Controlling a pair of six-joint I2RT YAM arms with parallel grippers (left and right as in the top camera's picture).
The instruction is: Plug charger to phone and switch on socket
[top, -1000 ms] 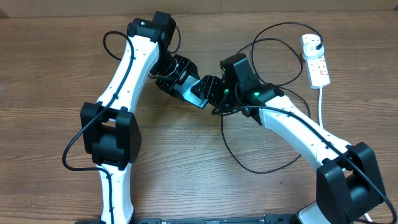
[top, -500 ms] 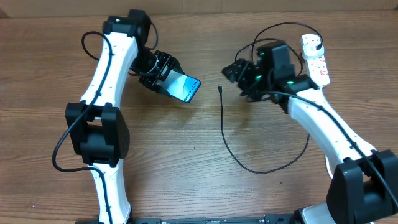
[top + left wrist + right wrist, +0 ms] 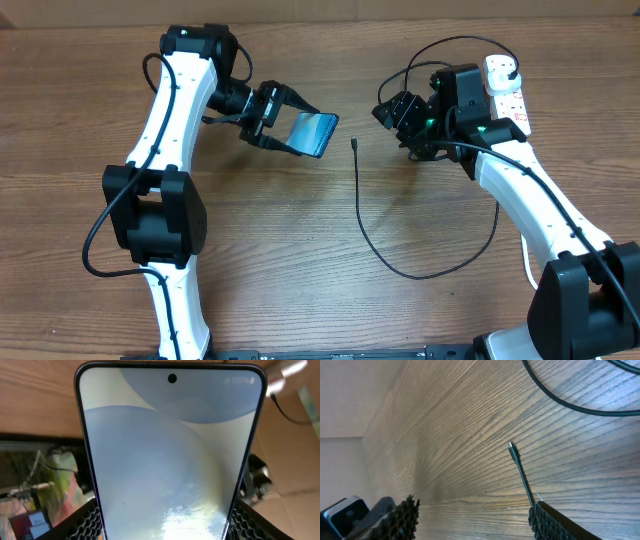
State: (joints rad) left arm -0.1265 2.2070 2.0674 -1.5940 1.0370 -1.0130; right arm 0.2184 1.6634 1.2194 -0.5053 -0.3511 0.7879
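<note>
One limp lead is what matters here: the charger [image 3: 362, 215] is a thin black cable. I judge it light and floppy, with enough spring in its loops to drag a loose grip sideways. Its connector tip [image 3: 511, 447] lies flat on the table [image 3: 300, 260], ahead of the right gripper [image 3: 400, 112] and nearer one finger than the other. It touches neither. The tip is small and probably stiff, so the place to pinch is the short moulded body just behind the metal end. Holding the cord further back would let the tip droop and twist. The right gripper's fingers [image 3: 555, 520] stand wide apart with nothing between them.

Across from that gripper, the phone [image 3: 310, 133] sits clamped in the left gripper [image 3: 270, 120]. It is raised off the table and tilted, with its lit screen facing up. The fingers [image 3: 90, 520] press on its two long edges at the near end, and the end with the camera hole points back toward the wrist. It is slim and rigid, and the smooth glass is likely slippery and easy to crack. The edge grip looks sound, though it may slide under a push from the plug. I cannot see the port edge.

Behind the right gripper, beside its arm, lies the socket [image 3: 510, 100] with the white plug [image 3: 507, 68] seated in it.
</note>
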